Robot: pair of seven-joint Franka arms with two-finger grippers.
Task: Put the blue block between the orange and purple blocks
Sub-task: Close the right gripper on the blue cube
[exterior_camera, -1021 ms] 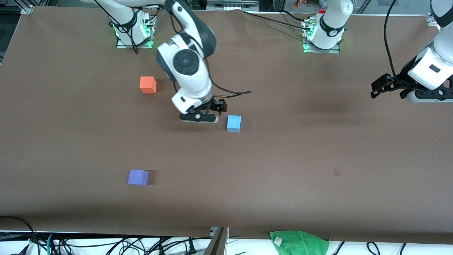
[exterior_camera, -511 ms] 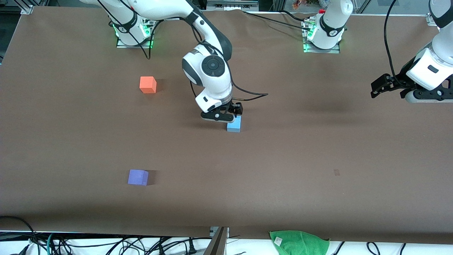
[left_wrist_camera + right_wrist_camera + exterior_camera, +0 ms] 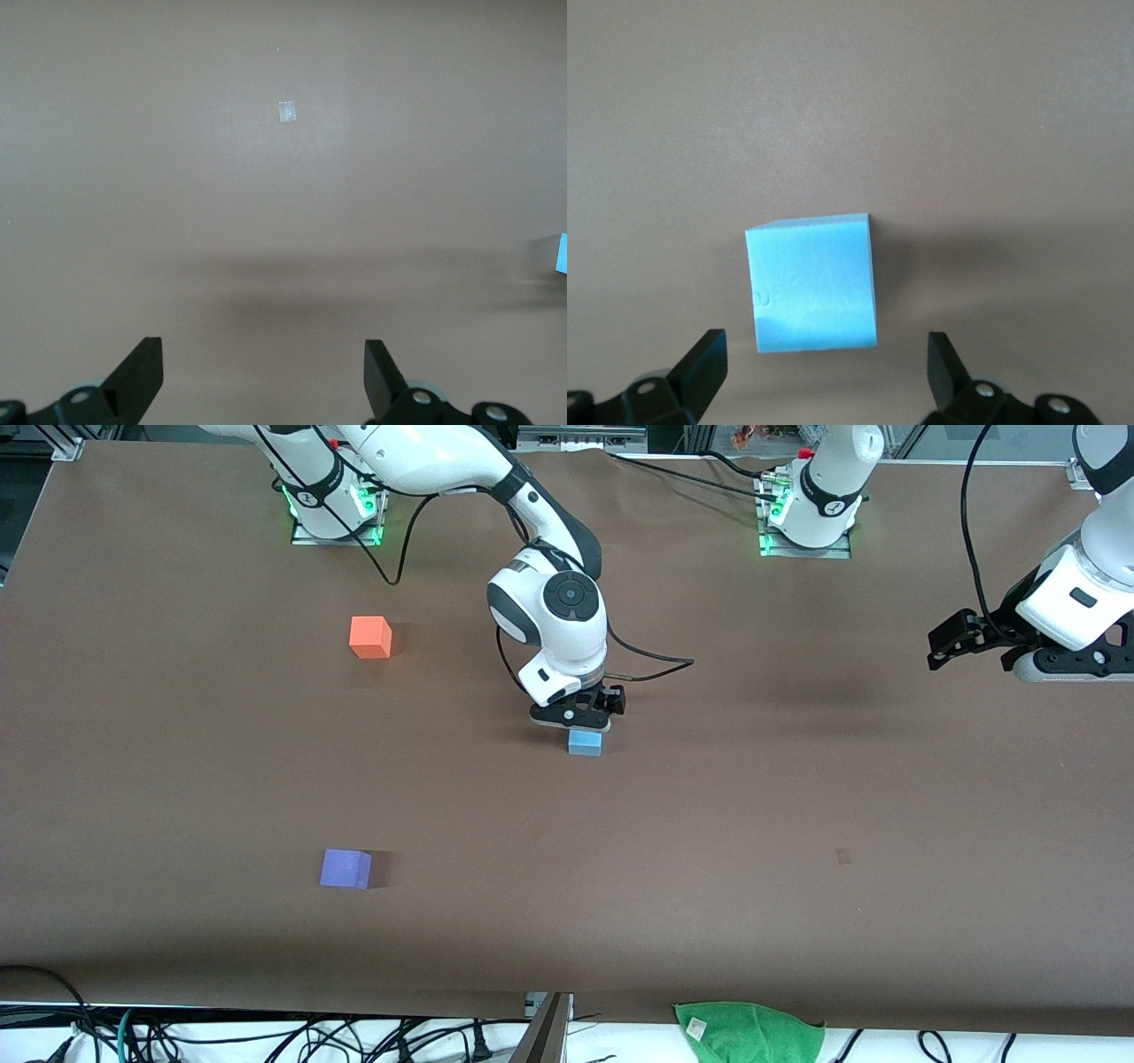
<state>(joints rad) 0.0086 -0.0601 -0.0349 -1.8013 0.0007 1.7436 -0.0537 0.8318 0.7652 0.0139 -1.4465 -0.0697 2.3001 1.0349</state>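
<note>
Brown covering is stretched over the whole counter [image 3: 797,797], with cables trailing under the edge nearest the front camera and a green cloth [image 3: 749,1031] left hanging at that same edge.

Three cubes can be counted, one of each colour. The blue block [image 3: 585,743] is sat roughly mid-counter, and the right gripper [image 3: 578,722] is hung directly over it with its fingers [image 3: 700,365] spread wide, nothing gripped yet. In the right wrist view the blue block [image 3: 812,282] is framed nicely between the two fingertips, so this looks like the line-up for a straight-down grab, which is probably why the wrist is pointed flat at the counter.

The orange block [image 3: 370,637] is parked toward the edge where the robot bases stand, and the purple block [image 3: 345,868] toward the front camera's edge, both toward the right arm's end. They're well apart, so plenty of gap is left for a third cube to be dropped in between.

Two arms are seen. The left gripper [image 3: 961,640] is kept waiting over its own end of the counter, fingers [image 3: 137,376] released and empty, presumably so it's out of the way.
</note>
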